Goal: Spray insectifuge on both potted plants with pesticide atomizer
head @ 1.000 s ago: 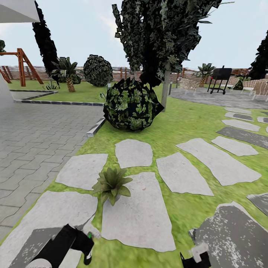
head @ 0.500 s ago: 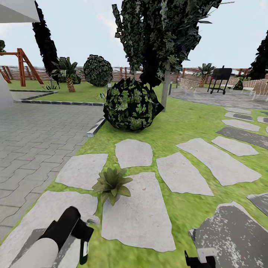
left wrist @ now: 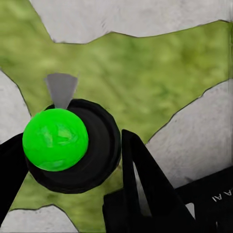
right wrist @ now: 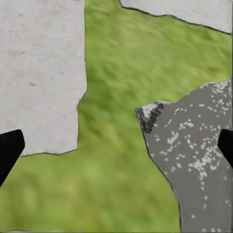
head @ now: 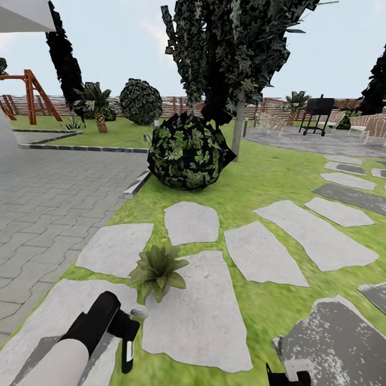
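Atomizer in hand, that is my reading: through the left wrist camera I look straight down on a round dark bottle top with a bright green cap (left wrist: pixel 55 139), the pesticide atomizer (left wrist: pixel 73 145), sitting between the black fingers (left wrist: pixel 145 184) of my left gripper (left wrist: pixel 68 170), which close on it from either side. A small grey wedge sticks out from its rim, probably the nozzle, aimed at the grass.

From the head camera the left gripper (head: pixel 126 335) sits low over the pale stepping stone (head: pixel 195 311), with a pale bit of spray top (head: pixel 139 310) poking out just short of the potted plant (head: pixel 157 269). I judge I am holding the bottle there so the nozzle faces the rosette, which stands on the seam between two stones, near the gripper but not touching it.

My right gripper (right wrist: pixel 116 145) hangs over grass and a speckled dark stone (right wrist: pixel 194 145), fingertips spread wide with nothing between them, kept out of the way.

I see one rosette from here; beyond it are a round leafy bush (head: pixel 187 150) and a tree.
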### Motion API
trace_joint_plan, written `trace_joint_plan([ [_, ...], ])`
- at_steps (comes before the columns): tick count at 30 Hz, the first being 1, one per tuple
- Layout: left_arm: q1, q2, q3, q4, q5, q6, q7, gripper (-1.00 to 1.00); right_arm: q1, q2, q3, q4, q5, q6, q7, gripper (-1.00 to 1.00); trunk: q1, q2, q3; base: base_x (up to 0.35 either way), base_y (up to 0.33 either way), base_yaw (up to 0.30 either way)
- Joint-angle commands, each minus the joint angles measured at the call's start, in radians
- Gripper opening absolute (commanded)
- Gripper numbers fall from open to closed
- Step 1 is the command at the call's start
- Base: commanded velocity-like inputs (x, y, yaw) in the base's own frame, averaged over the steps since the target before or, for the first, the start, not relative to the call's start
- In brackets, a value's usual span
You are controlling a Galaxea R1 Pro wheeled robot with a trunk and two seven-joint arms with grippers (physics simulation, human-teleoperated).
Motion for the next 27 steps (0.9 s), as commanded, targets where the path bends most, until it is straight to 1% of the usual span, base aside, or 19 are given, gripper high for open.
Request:
trace_joint_plan([
  [1, -0.003, -0.001, 0.004, -0.003, -0.010, 0.004, -0.010, -1.00, -0.001, 0.000, -0.004, 0.001, 0.011, -0.002, -0.006, 1.00, 0.000, 0.000, -0.001, 0.144, -0.229, 0.000],
  [3, -0.008, 0.002, 0.003, -0.007, -0.010, 0.015, -0.010, -1.00, -0.001, 0.001, -0.004, 0.001, 0.011, -0.002, -0.006, 1.00, 0.000, 0.000, -0.001, 0.070, -0.247, 0.000],
  [5, -0.025, 0.004, -0.006, -0.008, -0.011, 0.038, -0.011, -1.00, -0.001, 0.001, -0.003, 0.001, 0.011, -0.002, -0.006, 1.00, 0.000, 0.000, -0.001, 0.020, -0.120, 0.000],
  [6, -0.042, 0.003, -0.026, -0.008, -0.011, 0.058, -0.012, -1.00, -0.001, 0.001, -0.004, 0.001, 0.011, -0.002, -0.006, 1.00, 0.000, 0.000, -0.001, 0.006, -0.039, 0.000],
  [7, -0.059, 0.002, -0.060, -0.008, -0.010, 0.072, -0.012, -1.00, -0.001, 0.001, -0.003, 0.001, 0.011, -0.002, -0.006, 1.00, 0.000, 0.000, -0.001, 0.003, -0.016, 0.000],
  [8, -0.075, 0.002, -0.083, -0.008, -0.008, 0.077, -0.013, -1.00, -0.001, 0.001, -0.003, 0.001, 0.011, -0.002, -0.006, 1.00, 0.000, 0.000, -0.001, 0.001, -0.008, 0.000],
  [10, -0.118, 0.001, -0.103, 0.000, -0.004, 0.085, -0.016, -1.00, -0.001, 0.001, -0.003, 0.001, 0.011, -0.002, -0.006, 1.00, 0.000, 0.000, -0.001, 0.001, -0.003, 0.000],
  [12, -0.143, 0.003, -0.108, 0.005, -0.003, 0.094, -0.041, -1.00, -0.001, 0.001, -0.004, 0.001, 0.011, -0.002, -0.006, 1.00, 0.000, 0.000, -0.001, 0.000, -0.001, 0.000],
  [13, -0.150, 0.006, -0.110, 0.003, -0.006, 0.095, -0.073, -1.00, -0.001, 0.001, -0.003, 0.001, 0.011, -0.002, -0.006, 1.00, 0.000, 0.000, -0.001, 0.000, 0.000, 0.000],
  [15, -0.154, 0.013, -0.113, 0.000, -0.010, 0.095, -0.123, -1.00, -0.001, 0.001, -0.003, 0.001, 0.011, -0.002, -0.006, 1.00, 0.000, 0.000, -0.001, 0.000, 0.000, 0.000],
  [17, -0.153, 0.019, -0.115, -0.002, -0.017, 0.094, -0.150, -1.00, -0.001, 0.001, -0.003, 0.001, 0.011, -0.002, -0.006, 1.00, 0.000, 0.000, -0.001, 0.000, 0.000, 0.000],
  [20, -0.144, 0.023, -0.117, -0.001, -0.031, 0.091, -0.158, -1.00, -0.001, 0.001, -0.003, 0.001, 0.011, -0.002, -0.006, 1.00, 0.000, 0.000, -0.001, 0.000, 0.000, 0.000],
  [23, -0.141, 0.025, -0.116, -0.002, -0.059, 0.091, -0.160, -1.00, -0.001, 0.001, -0.003, 0.001, 0.011, -0.002, -0.006, 1.00, 0.000, 0.000, -0.001, 0.017, 0.000, 0.000],
  [27, -0.145, 0.024, -0.116, -0.003, -0.066, 0.093, -0.161, -1.00, -0.001, 0.001, -0.003, 0.001, 0.011, -0.002, -0.006, 1.00, 0.000, 0.000, -0.001, 0.220, -0.085, 0.000],
])
